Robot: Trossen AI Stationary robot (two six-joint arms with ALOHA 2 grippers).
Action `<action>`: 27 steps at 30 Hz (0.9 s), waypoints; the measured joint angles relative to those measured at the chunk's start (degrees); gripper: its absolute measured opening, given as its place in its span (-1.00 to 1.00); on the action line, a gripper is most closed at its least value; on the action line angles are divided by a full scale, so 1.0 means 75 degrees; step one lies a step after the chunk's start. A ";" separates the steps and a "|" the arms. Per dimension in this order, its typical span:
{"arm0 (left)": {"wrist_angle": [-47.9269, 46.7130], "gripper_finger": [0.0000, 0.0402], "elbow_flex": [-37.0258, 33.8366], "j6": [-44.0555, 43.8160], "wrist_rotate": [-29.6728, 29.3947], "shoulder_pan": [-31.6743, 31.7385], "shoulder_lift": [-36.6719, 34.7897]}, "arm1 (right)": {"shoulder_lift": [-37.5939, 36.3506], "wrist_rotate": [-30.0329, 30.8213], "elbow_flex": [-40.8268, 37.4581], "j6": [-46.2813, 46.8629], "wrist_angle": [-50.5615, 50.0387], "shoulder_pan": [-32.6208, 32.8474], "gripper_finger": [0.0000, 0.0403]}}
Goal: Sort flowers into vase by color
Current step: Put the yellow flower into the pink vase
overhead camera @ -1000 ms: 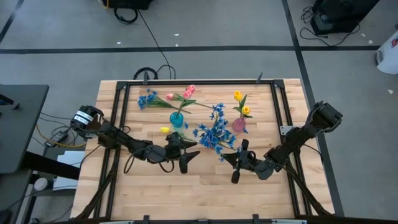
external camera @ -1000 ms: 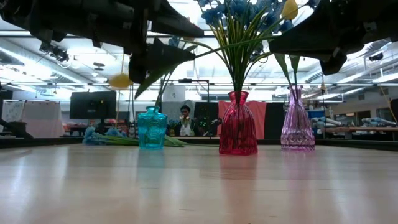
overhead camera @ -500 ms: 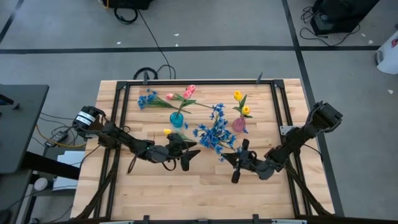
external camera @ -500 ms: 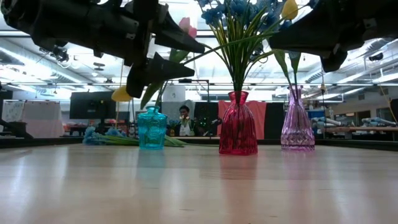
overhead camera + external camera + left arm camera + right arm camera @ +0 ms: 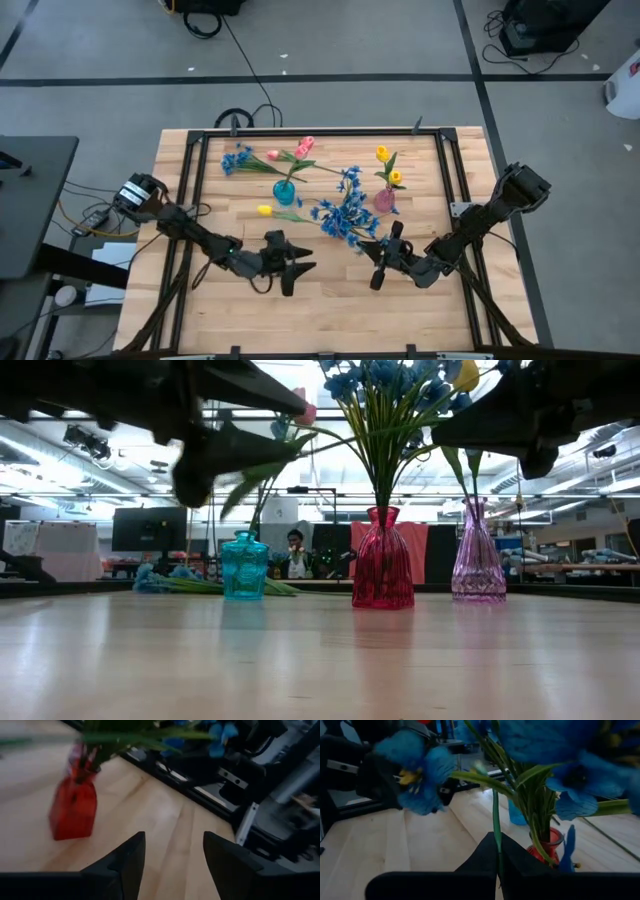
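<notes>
We see the left gripper point(image 5: 290, 268) over the near middle of the bench point(image 5: 200, 310), its jaws spread apart and grasping nothing; in its wrist view bare wood shows between the two dark fingers point(image 5: 127, 862). A second ago those jaws were empty too; a yellow tulip is aloft near the teal vase point(image 5: 285, 193), and the left gripper has drawn back toward the near edge.

The right gripper point(image 5: 379, 262) sits near the red vase point(image 5: 384, 560), its jaws clenched on a thin green stem point(image 5: 496, 822) that rises between them; it has stayed put. The red vase carries the blue sprays point(image 5: 345, 212).

Farther back, the pink glass vase point(image 5: 384, 200) holds two yellow tulips point(image 5: 388, 165). Two pink tulips stand in the teal vase, and beyond it one blue spray point(image 5: 235, 158) lies on the bench near the far edge.

We can read no brand, label or writing anywhere.

Past the bench, the low view shows a person point(image 5: 296, 555) seated in the room.
</notes>
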 joint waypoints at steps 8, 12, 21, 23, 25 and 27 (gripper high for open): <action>0.0357 -0.01 0.0002 0.0272 -0.1249 -0.0441 0.0205 | 0.0001 -0.0718 0.0000 -0.0059 0.0583 0.0064 -0.94; 0.1040 -0.01 0.0003 0.1113 -0.1128 -0.0547 0.0361 | 0.0003 -0.0968 0.0000 -0.0635 0.1358 0.0215 -0.94; 0.3657 -0.01 0.0006 0.4347 -0.1128 -0.0572 0.0361 | 0.0003 -0.0788 0.0000 -0.2624 0.3860 0.0455 -0.94; 0.4189 -0.01 0.0030 0.4892 -0.1134 -0.0453 0.0361 | 0.0003 -0.0830 0.0003 -0.3129 0.4485 0.0458 -0.94; 0.4613 -0.01 0.0132 0.5295 -0.1064 -0.0303 0.0361 | 0.0003 -0.1016 0.0000 -0.3599 0.5050 0.0458 -0.94; 0.4871 -0.01 0.0291 0.5546 -0.0736 -0.0082 0.0328 | 0.0003 -0.1205 0.0000 -0.3936 0.5500 0.0436 -0.94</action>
